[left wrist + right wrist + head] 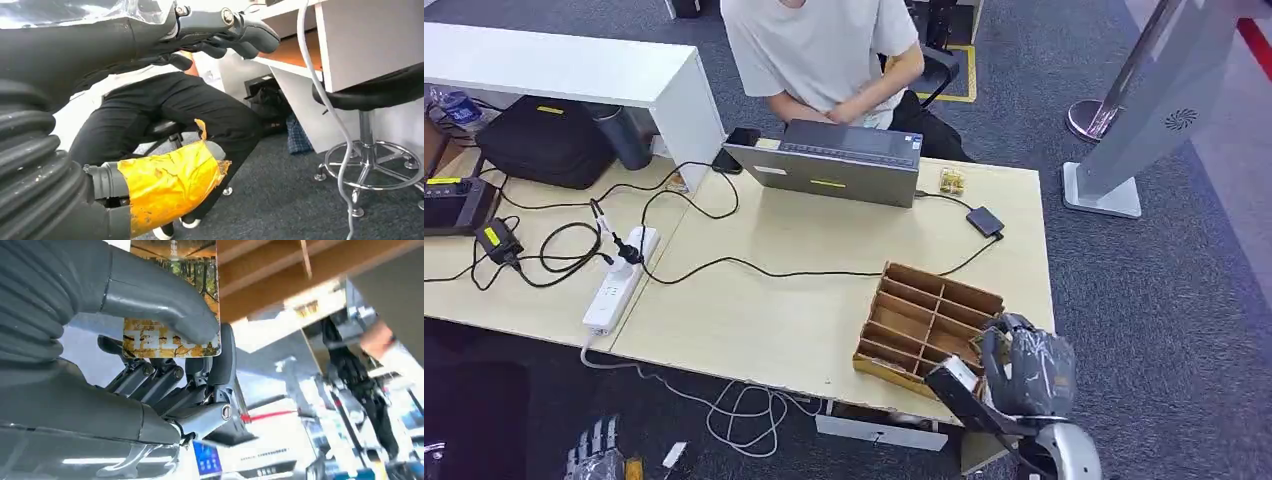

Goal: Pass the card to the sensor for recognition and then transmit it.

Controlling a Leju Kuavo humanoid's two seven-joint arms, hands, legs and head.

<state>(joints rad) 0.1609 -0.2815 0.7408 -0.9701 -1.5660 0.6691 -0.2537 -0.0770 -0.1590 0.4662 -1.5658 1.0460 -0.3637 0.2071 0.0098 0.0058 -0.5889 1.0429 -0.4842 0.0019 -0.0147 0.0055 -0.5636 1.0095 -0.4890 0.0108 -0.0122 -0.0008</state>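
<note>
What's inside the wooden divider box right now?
The wooden divider box shows bare compartments; the right hand, pinching the card, covers its near right corner, so those slots cannot be seen.

Head view: you see even, bright indoor light from above, falling flat on the pale bench (824, 300); shadows under the cables and the wooden tray (929, 325) are soft and short. The dark floor at lower left is dim and loses detail. Slight softness throughout, sharpest at centre. Left wrist view: a white blown-out patch sits at the top edge, and the yellow tape (170, 185) is crisp while the background stays clear. Right wrist view: the card (172, 295) is sharp; everything behind it is blurred and overexposed.
</note>
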